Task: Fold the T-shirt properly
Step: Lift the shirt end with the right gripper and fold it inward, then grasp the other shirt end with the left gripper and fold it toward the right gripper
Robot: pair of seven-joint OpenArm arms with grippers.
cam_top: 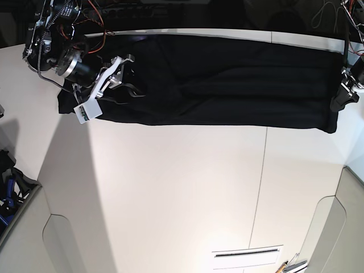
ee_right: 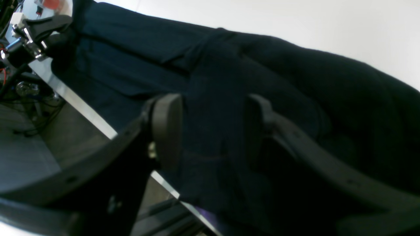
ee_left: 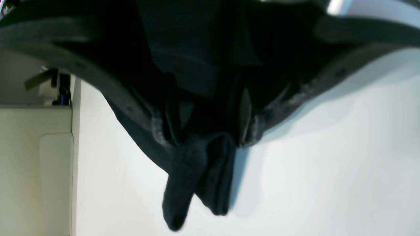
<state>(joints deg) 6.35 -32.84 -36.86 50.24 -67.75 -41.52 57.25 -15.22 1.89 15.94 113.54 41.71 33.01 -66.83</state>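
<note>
The T-shirt (cam_top: 227,85) lies stretched in a long band along the table's (cam_top: 170,199) far edge, plain black side up, no print showing; part of it droops over that edge in the right wrist view.

Left gripper (ee_left: 205,126) is clamped on a bunched wad of cloth at the band's end near the far corner, a thick doubled tongue hanging below the tips. Right gripper (ee_right: 213,127) sits at the other end w/ jaws apart, a ridge of fabric between the pads, not visibly pinched.

Risks, as judged:
- right side closes on top layer only → layers split, fold goes crooked
- uneven pull btwn arms → band twists or slides off far edge
- thick wad in left may slip

Cloth: soft matte knit, long shallow creases. Table: smooth white, hard.
</note>
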